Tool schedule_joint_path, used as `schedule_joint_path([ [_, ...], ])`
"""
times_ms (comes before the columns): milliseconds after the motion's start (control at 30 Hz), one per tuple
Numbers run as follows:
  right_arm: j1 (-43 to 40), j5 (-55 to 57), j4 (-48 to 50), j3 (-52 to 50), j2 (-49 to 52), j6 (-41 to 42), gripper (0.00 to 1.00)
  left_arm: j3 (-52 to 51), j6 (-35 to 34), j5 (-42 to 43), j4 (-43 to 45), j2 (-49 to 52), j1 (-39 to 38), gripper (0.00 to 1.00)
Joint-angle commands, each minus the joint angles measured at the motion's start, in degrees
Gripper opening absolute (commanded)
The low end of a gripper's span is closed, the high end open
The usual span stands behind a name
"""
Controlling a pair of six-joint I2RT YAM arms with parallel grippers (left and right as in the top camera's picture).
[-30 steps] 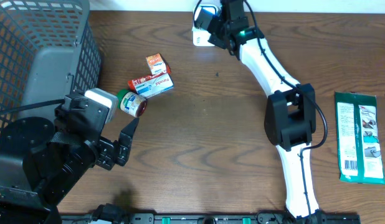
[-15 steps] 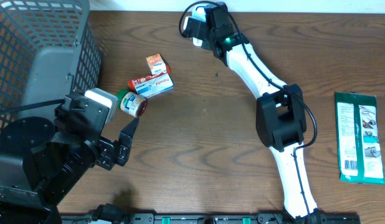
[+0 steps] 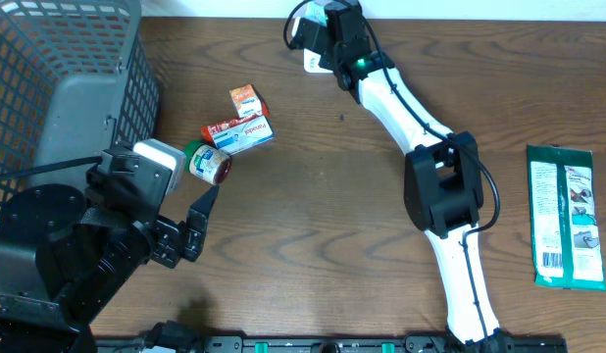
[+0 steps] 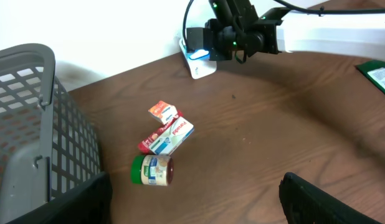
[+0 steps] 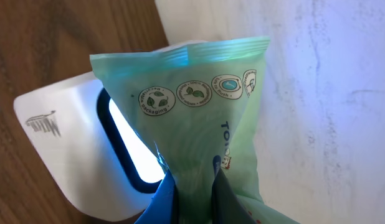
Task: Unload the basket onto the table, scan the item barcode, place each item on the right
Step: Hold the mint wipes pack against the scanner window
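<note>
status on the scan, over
Left jaws wide open, empty. Right jaws shut on green pouch, held up in front of the white scanner, its window lit. Nothing blocking in between.

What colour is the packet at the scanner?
Pale green packet; clearest in the right wrist view.

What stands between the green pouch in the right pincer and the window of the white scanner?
Nothing visible does. The right pincer holds the green pouch directly in front of the white scanner. In the right wrist view the pouch overlaps part of the lit window, with no other thing between them.
</note>
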Motion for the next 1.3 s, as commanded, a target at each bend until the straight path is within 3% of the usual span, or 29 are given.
schedule_joint_path([
  [0,-1.03,-0.22,0.26,1.60,0.28,2.95,0.01,0.33,-0.31,-0.55,0.04,0.00,0.15,0.86],
  [333,-1.95,-7.21,0.39,1.60,0.28,11.93,0.01,0.33,-0.31,-0.55,0.07,0.00,0.15,0.86],
  [767,-1.95,-4.87,-1.40,1.66,-1.49,19.06,0.01,0.33,-0.31,-0.55,0.07,0.00,0.15,0.86],
  [1267,-11.80,-4.81,-41.46,1.66,-24.20,41.88,0.01,0.33,-0.31,-0.55,0.07,0.00,0.15,0.86],
])
